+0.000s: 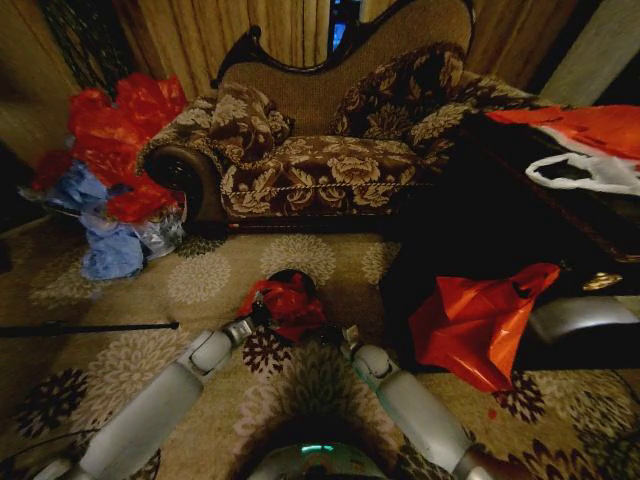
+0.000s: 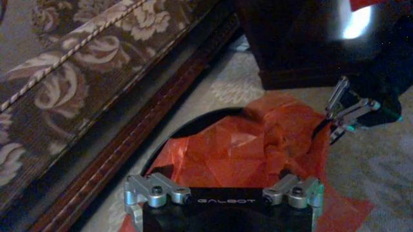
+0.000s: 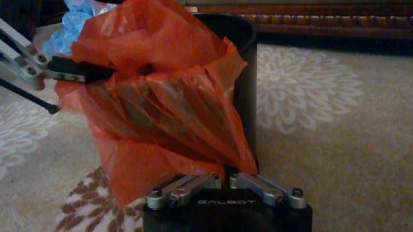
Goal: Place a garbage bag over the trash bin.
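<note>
While both arms reach forward over the patterned carpet (image 1: 330,390), the garbage bag (image 1: 290,303) sits bunched over the near side of the trash bin (image 1: 291,277), which stands on the floor just in front of the robot, between it and the sofa (image 1: 330,150). The right gripper (image 3: 223,180) is at the near right of the bin with its linkages drawn together and the red film running down into them, so it appears to be clamped narrowly on a fold of the bag. The left gripper (image 1: 262,310) is at the near left of the bin; in the right wrist view its dark fingertip (image 3: 90,73) presses into the plastic, the jaws still wide open and just starting to close at the bag's upper edge. Doing this step well likely means closing the left gripper on the bag's mouth while keeping the right pinch, spreading the two grippers apart so the opening stretches wider than the rim, then drawing the far edge across the black rim, part of which is exposed on the far side. Thin film could tear or slip if pulled unevenly. Farther off, a larger orange bag (image 1: 480,320) lies to the right and a heap of red and blue bags (image 1: 110,170) lies far left beside the sofa.
</note>
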Motion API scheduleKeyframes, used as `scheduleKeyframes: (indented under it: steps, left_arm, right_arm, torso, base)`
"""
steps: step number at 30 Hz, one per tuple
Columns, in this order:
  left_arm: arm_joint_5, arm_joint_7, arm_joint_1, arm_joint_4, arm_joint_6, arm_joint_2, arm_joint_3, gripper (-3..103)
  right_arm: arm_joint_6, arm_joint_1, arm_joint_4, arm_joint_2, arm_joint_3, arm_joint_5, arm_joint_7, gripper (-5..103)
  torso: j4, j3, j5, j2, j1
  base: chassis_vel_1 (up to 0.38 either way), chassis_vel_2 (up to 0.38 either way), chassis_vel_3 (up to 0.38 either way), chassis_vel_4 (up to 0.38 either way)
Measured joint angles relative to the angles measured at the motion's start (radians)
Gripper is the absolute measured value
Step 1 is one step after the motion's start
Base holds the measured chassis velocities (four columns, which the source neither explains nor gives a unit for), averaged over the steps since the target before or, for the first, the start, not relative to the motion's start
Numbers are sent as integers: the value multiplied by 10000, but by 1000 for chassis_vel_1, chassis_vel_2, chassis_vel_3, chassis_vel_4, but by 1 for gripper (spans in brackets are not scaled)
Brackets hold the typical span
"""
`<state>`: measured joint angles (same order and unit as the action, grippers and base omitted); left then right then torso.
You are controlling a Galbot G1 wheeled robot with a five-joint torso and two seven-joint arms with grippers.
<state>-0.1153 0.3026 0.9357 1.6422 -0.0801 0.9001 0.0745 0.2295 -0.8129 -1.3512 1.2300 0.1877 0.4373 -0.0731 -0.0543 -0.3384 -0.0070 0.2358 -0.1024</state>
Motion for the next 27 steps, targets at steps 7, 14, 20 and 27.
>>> scheduleKeyframes:
  steps: [7, 14, 20, 27]
  left_arm:
    - [117, -282, -342, -379, 158, 217, -224, 74]
    - [327, -637, -638, -494, 229, 466, -212, 52]
    - [497, -836, -949, -697, 171, 588, -184, 25]
    - [610, -1033, -1276, -1040, 155, 807, -188, 2]
  right_arm:
    - [-2, -46, 3, -119, -52, 6, 5, 0]
    - [-5, 65, 114, -134, -60, 29, 4, 0]
    - [-13, 211, 168, -145, -27, 130, 19, 0]
    - [-36, 294, 167, -259, -40, 240, 53, 0]
  torso:
    - [-1, -2, -3, 0, -2]
    - [-1, -3, -4, 0, -2]
    - [0, -3, -3, 0, -3]
    - [0, -3, -4, 0, -3]
  base:
    - [0, 0, 0, 0]
    - [0, 0, 0, 0]
    - [0, 0, 0, 0]
    - [0, 0, 0, 0]
